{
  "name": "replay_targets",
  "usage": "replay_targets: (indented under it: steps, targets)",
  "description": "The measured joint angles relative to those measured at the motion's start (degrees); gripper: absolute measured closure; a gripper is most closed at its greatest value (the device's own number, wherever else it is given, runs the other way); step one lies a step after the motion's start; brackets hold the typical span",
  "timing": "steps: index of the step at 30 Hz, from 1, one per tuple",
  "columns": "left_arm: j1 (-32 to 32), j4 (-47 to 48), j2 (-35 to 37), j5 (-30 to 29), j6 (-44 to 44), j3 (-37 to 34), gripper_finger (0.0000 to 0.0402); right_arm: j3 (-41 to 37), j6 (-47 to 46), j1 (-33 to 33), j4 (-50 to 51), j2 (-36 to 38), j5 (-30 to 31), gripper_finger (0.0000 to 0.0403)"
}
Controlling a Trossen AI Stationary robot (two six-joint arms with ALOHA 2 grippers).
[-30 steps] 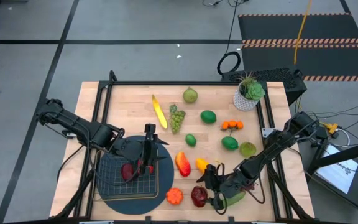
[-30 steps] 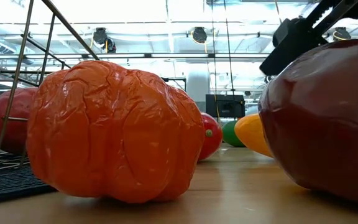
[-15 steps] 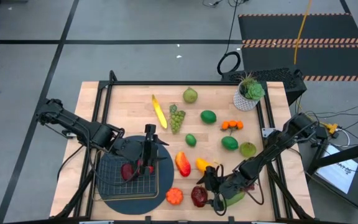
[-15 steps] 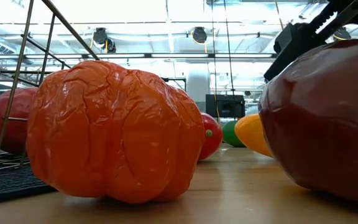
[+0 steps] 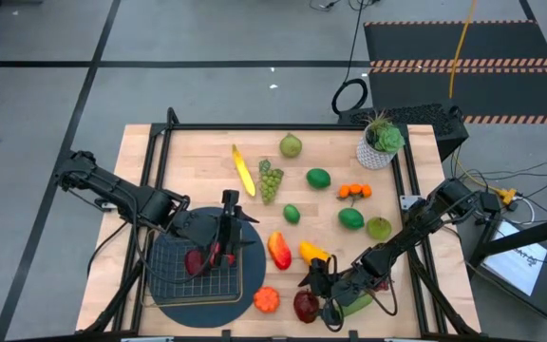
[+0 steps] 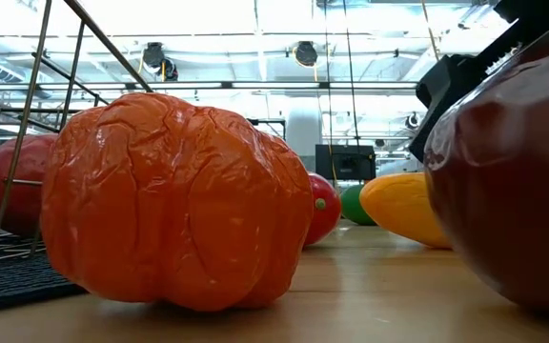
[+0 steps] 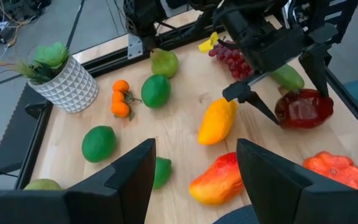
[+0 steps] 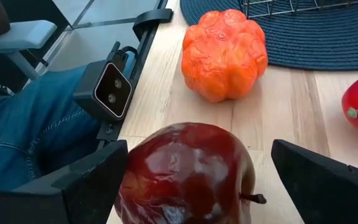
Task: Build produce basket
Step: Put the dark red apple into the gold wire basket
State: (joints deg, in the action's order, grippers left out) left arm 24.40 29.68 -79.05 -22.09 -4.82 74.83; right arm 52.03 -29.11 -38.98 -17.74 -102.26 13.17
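Observation:
My right gripper is open near the table's front edge. Its fingers stand on either side of a dark red apple, which rests on the wood beside an orange pumpkin-shaped piece. My left gripper hovers open over the wire basket, with nothing between its fingers. The basket sits on a round dark mat and holds a red apple. More produce lies loose across the table's middle. My right gripper has one finger against the dark red apple's side; the other finger stands clear of it. The fingers slant down from the table's right. The apple sits on the table, its stem pointing sideways.
A yellow pepper and a red-orange pepper lie just beyond the apple. Farther back lie limes, oranges, grapes, a banana and a pear. A potted plant stands at the far right.
My right gripper has sunk toward the dark red apple, its fingers staying wide apart. The apple has slid a little toward the table's near edge, baring more of the yellow pepper behind it in the low view.

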Motion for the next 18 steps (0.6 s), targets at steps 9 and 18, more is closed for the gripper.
replay_targets:
  steps: [9, 18]
  targets:
    - [0.0, 0.0, 0.0, 0.0, -0.5, 0.0, 0.0179, 0.1, -0.1, 0.3, 3.2, 0.1, 0.0, 0.0016]
    - [0.0, -0.3, 0.0, 0.0, -0.9, 0.0, 0.0178, 0.1, 3.4, 0.4, 2.9, 0.0, -1.2, 0.0092]
